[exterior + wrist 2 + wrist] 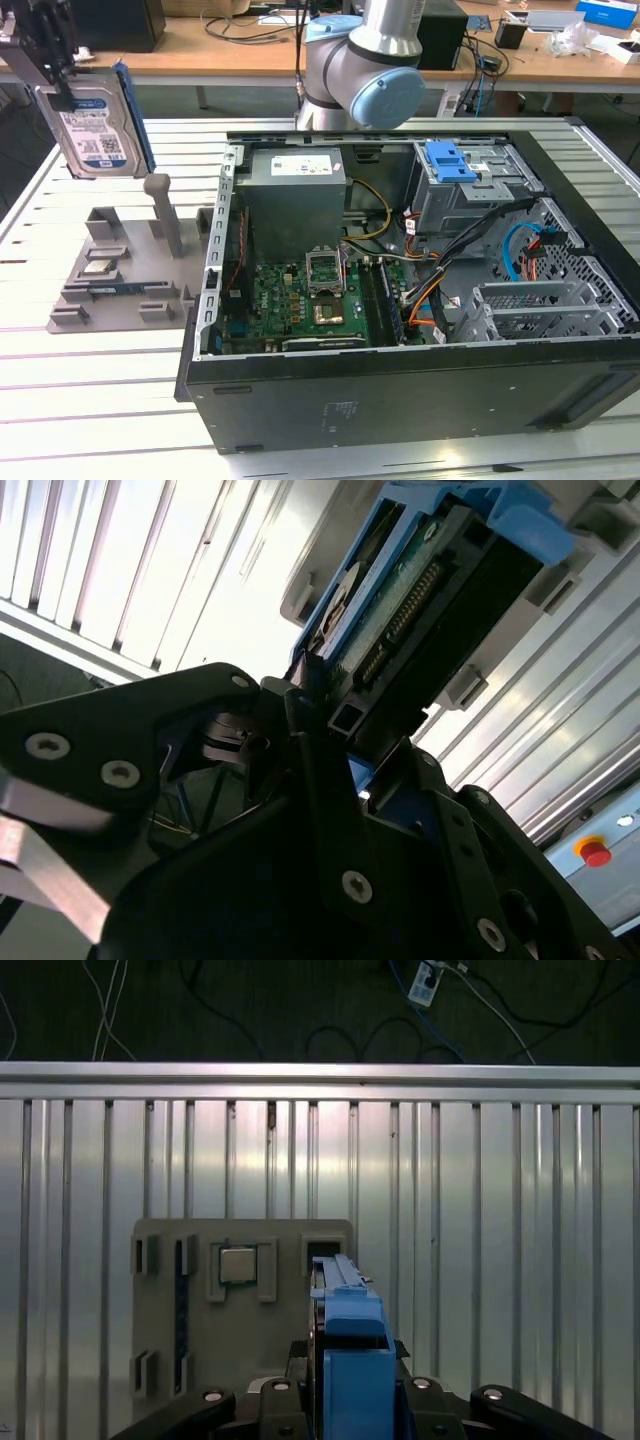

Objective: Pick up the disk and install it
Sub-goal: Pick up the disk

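The disk (100,135) is a silver hard drive with a white-and-blue label and a blue frame on its edges. It hangs upright in the air at the exterior view's far left, above the grey fixture plate (120,290). My gripper (62,92) is shut on its upper end. In the second wrist view the black fingers (330,780) clamp the disk (420,590), whose connector side faces the camera. In the first wrist view the disk (350,1350) is edge-on between the gripper (345,1385) parts, over the fixture plate (240,1390).
An open computer case (400,390) lies at the exterior view's right, with a motherboard (310,300), a grey power supply (295,190) and a blue-topped drive bay (450,160). The fixture plate holds a processor chip (100,267) and posts. The arm's base (370,60) stands behind the case.
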You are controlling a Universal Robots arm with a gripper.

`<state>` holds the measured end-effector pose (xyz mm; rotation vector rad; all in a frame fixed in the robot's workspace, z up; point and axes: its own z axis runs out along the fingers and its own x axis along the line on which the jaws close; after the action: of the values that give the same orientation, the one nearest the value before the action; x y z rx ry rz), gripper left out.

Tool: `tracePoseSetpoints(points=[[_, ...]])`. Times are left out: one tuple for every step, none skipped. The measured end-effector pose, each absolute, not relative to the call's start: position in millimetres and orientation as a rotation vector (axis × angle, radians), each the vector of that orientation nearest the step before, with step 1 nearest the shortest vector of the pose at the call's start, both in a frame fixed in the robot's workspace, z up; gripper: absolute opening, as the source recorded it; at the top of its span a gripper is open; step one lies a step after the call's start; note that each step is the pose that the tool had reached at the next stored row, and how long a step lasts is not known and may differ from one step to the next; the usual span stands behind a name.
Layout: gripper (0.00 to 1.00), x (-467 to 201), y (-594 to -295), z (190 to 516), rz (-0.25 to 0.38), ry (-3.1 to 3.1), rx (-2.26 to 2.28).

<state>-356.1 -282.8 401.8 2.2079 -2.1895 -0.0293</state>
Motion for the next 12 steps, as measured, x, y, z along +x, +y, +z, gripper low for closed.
tracePoseSetpoints(points=[[0.37, -356.1, -282.7, 403.9, -0.029, -2.189, 2.208], [0.37, -356.1, -282.3, 409.6, -0.029, -2.19, 2.208], [0.37, -356.2, -281.9, 414.1, -0.029, -2.19, 2.208], [0.37, -356.1, -281.7, 416.4, -0.029, -2.19, 2.208], [0.37, -356.1, -281.5, 418.9, -0.029, -2.19, 2.208], [0.37, -356.1, -281.3, 421.2, -0.029, -2.19, 2.208], [0.37, -356.1, -281.2, 423.6, -0.029, -2.189, 2.208], [0.37, -356.1, -281.0, 426.7, -0.029, -2.189, 2.208], [0.37, -356.1, -280.8, 428.8, -0.029, -2.19, 2.208], [0.37, -356.1, -280.6, 431.5, -0.029, -2.19, 2.208], [0.37, -356.1, -280.4, 434.1, -0.029, -2.189, 2.208], [0.37, -356.1, -280.2, 436.3, -0.029, -2.19, 2.208]])
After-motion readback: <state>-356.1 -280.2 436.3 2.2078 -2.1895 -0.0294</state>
